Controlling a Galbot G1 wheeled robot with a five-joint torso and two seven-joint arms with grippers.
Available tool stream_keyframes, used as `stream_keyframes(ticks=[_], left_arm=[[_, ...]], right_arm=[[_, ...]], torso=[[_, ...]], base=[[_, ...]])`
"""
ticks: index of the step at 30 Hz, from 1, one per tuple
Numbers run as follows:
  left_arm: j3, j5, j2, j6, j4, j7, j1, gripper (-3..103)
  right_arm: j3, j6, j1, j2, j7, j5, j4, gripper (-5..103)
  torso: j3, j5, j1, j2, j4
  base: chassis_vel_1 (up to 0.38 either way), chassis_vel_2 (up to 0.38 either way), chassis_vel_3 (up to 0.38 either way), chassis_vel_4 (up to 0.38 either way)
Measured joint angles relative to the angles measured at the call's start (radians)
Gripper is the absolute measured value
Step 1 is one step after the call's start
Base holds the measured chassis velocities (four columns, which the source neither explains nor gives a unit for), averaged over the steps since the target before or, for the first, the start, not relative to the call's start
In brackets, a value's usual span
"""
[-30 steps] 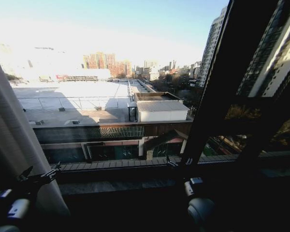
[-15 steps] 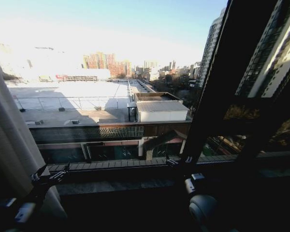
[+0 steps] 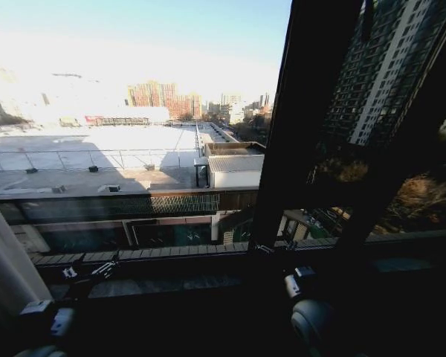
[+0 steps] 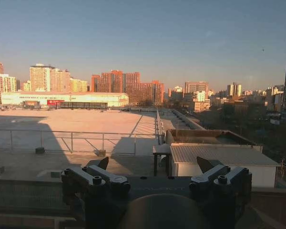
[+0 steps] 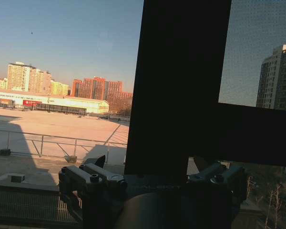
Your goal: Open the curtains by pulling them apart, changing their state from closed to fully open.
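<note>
One panel of the curtains [image 3: 1, 271], pale and pleated, hangs at the far left edge of the head view. The glass in front of me is uncovered. My left gripper [image 3: 89, 271] is low by the window sill, to the right of that panel and apart from it. In its wrist view the left gripper [image 4: 155, 164] is open with nothing between its fingers [image 4: 103, 163]. My right gripper [image 3: 276, 245] is at the foot of the dark window frame bar [image 3: 297, 126]. It also stands open and empty in its own view, right gripper [image 5: 150, 162], with the bar close ahead.
A dark sill [image 3: 208, 286] runs across below the glass. The frame bar [image 5: 181, 86] and a cross bar [image 5: 257, 133] stand right before the right wrist. Rooftops and city buildings lie outside.
The frame bar and the curtain sit further left in the picture. The left gripper, earlier in front of the curtain's edge, now stands apart from it.
</note>
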Motion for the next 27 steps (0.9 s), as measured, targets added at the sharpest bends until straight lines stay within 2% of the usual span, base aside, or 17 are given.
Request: stream_keyframes(ticks=[16, 27], left_arm=[[0.015, 0.019, 0.004, -0.001, -0.009, 0.002, 0.004, 100], [0.013, 0.022, 0.003, -0.003, -0.006, 0.003, 0.011, 100]], right_arm=[[-0.001, -0.001, -0.002, 0.007, 0.001, 0.0, -0.007, 100], [-0.003, -0.001, -0.002, 0.005, 0.002, 0.001, -0.013, 100]], torso=[[0.0, -0.0004, 0.0, 0.0, 0.0], [0.0, 0.0001, 0.0, 0.0, 0.0]], base=[[-0.317, -0.396, 0.308, 0.408], [-0.235, -0.469, 0.24, 0.468]])
